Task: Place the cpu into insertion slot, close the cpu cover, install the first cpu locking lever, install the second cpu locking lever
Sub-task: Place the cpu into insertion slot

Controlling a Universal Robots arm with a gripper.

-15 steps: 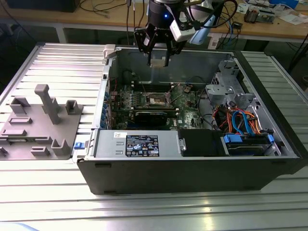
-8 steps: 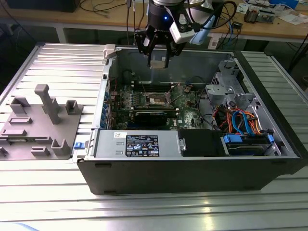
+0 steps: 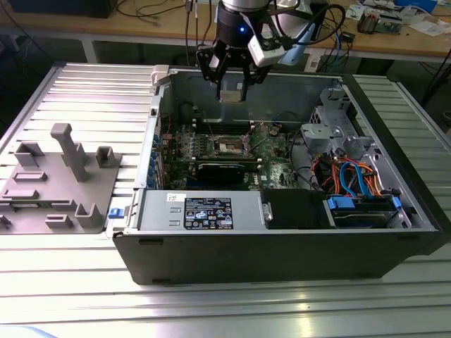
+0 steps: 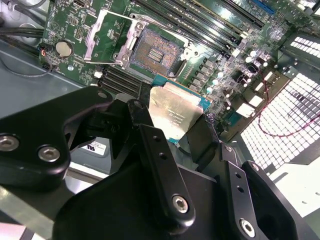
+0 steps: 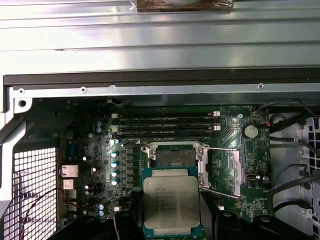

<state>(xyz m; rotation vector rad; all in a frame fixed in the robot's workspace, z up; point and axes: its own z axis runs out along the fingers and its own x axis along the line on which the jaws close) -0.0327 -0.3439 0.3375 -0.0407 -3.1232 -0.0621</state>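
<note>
My gripper [image 3: 231, 88] hangs above the open computer case, shut on the cpu [image 3: 231, 94]. The cpu [image 5: 171, 205] shows its silver top face between the black fingers [image 4: 150, 131] in both wrist views. It is held in the air, apart from the green motherboard [image 5: 100, 150]. The insertion slot [image 5: 172, 158] lies bare just past the cpu, its dark centre with contacts [image 4: 155, 50] showing. The cpu cover [image 4: 107, 36] stands swung open beside the slot. Two thin silver locking levers [image 5: 220, 149] stick out, raised, along the open cover [image 5: 234, 170].
A long black card [image 3: 222, 171] lies just in front of the socket. The power supply box [image 3: 204, 210], coloured cables [image 3: 352, 176] and a grey drive cage [image 3: 331, 130] crowd the case. A grey fixture [image 3: 56, 176] stands at the exterior view's left.
</note>
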